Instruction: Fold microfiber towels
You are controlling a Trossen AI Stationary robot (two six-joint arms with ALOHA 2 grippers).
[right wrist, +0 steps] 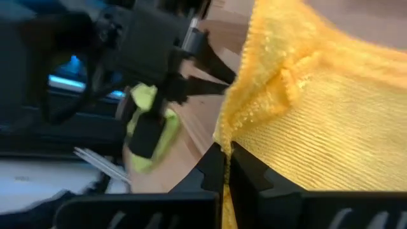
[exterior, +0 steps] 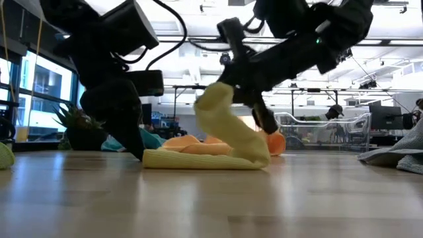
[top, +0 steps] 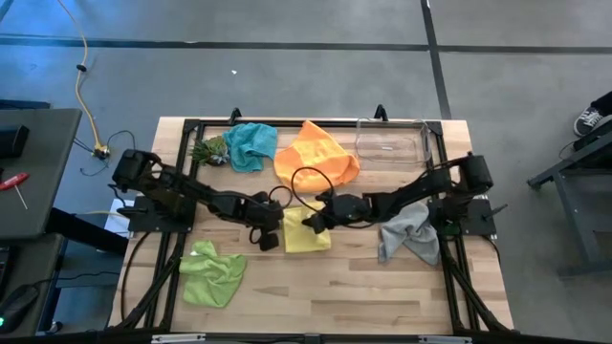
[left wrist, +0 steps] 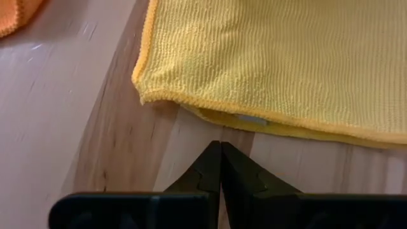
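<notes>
At table centre, right fingers pinching the soft yellow microfiber towel's lifted edge should carry it toward nine o'clock, where the pressed-together left fingers are just off the towel.

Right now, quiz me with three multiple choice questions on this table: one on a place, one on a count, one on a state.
1. Where is the crumpled grey microfiber towel?
A. near the right arm's base
B. inside the clear plastic bin
C. beside the lime towel

2. How many towels are on the table?
A. three
B. five
C. seven

3. The right claw is:
A. open
B. shut on the soft yellow microfiber towel
C. out of view

Answers: A, it lies there; B, five colours show; B, a pinched edge hangs lifted.
</notes>
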